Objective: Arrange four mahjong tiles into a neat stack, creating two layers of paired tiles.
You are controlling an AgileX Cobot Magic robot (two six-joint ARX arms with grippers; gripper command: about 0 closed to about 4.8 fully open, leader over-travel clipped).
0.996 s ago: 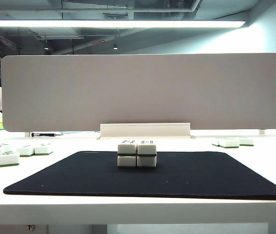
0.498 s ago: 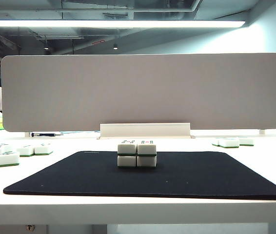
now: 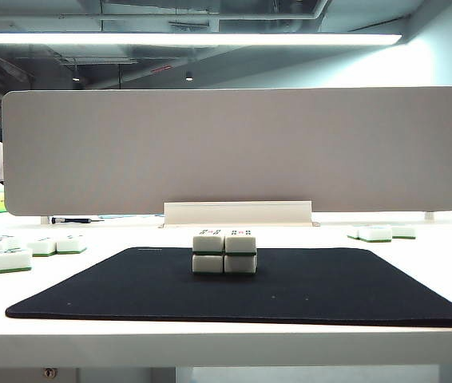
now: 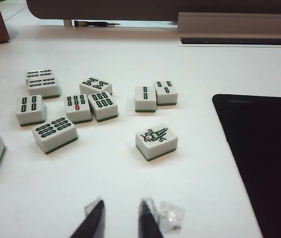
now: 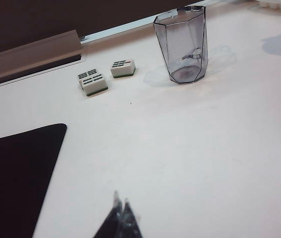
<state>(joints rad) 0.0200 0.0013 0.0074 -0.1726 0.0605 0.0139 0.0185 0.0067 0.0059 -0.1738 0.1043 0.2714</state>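
Hovering over the bare white counter (image 4: 130, 188), the left tool (image 4: 120, 218) shows two dark fingertips standing a narrow gap apart with nothing between them; a small clear faceted bit lies on the counter just beside one tip. Past it sits a lone tile (image 4: 156, 141) with a bird mark, face up, and beyond that a loose scatter of spare tiles (image 4: 66, 106), all off the edge of the black mat (image 4: 259, 158). The right tool (image 5: 120, 215) hangs above the counter on the other side of the mat, its tips pressed together and empty; farther off stand a clear faceted cup (image 5: 182, 47) and three spare tiles (image 5: 105, 75) near the foot of the grey divider board (image 3: 234, 148). In the exterior view neither tool appears. The stack (image 3: 224, 253) rests on the mat toward its far edge, roughly centred across it: four mahjong tiles (image 3: 224, 242) in two layers of two, green bands between the layers, marked faces up. The tiles show their short ends to the camera, so each tile's long axis runs from the camera toward the divider.
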